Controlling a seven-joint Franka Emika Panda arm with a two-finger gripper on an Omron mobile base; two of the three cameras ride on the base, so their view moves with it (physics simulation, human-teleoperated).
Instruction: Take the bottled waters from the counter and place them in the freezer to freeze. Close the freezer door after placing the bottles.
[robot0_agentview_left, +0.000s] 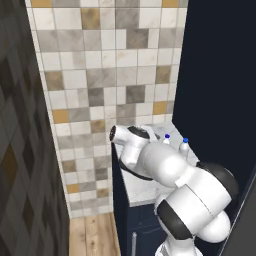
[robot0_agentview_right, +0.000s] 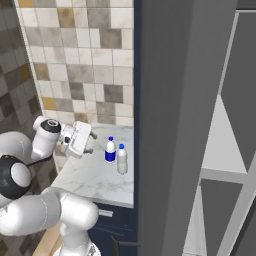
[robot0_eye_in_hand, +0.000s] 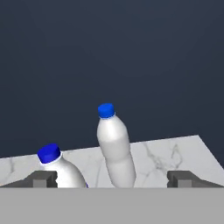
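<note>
While jaws gape wide on gripper (robot0_eye_in_hand: 112, 179), 2 smooth plastic bottled waters (robot0_agentview_right: 122, 160) stand on veined marble counter (robot0_agentview_right: 90, 177).

Two bottles (robot0_agentview_right: 116, 153) stand side by side on the counter (robot0_agentview_right: 90, 180).

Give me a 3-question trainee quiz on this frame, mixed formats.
1. True or false: the two-finger gripper is shut on a bottle.
2. Which stands closer to the tiled wall: A) the clear plastic bottle with the dark-blue label or B) the plain whitish plastic bottle?
3. Fill in: both bottles stand upright on the white marble ___.

Key: 1. False, the jaws are open and hold nothing. 2. A. 3. counter.
</note>
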